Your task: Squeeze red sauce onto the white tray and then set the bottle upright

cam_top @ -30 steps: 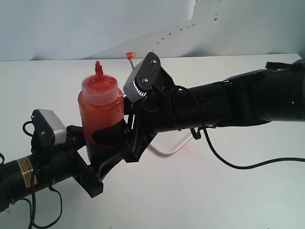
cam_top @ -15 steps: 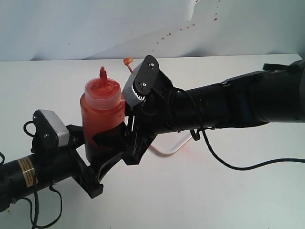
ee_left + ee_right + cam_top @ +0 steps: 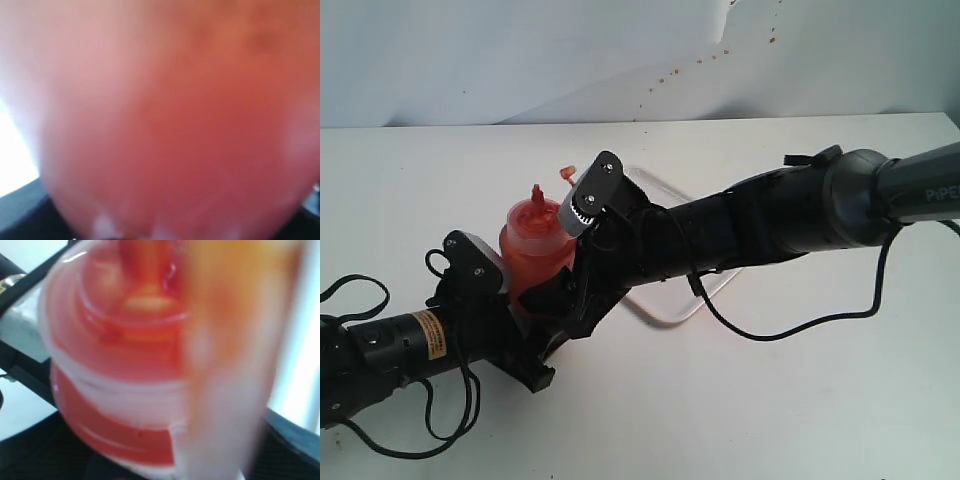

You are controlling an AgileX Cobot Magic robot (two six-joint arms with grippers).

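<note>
- Holding the bottle (image 3: 533,250) upright, left of the middle of the surface (image 3: 770,400), with the nozzle (image 3: 536,196) pointing up and red sauce (image 3: 525,262) filling most of the body.
- Clamped on the bottle's lower body from the near-left side: left tool (image 3: 535,325). Nothing but a red blur of the bottle in that wrist view.
- Closed on the same bottle from the right, by the look of the exterior view: right tool (image 3: 558,285). Ribbed cap seen at very close range from that wrist.
- Lying just right of the bottle, toward the surface's middle and askew to its edges: white tray (image 3: 665,318), largely hidden under the right arm. Cannot tell whether any sauce lies on it.
- Cannot tell whether the bottle's base touches the surface: hidden behind the jaws.
- Judged next: keeping the bottle upright, setting it down on the surface and letting go. Right arm nearer the tray, yet lying across it.
- Open room toward the near and right edges. Crowded between the two arms, so little slack for turning the bottle.
</note>
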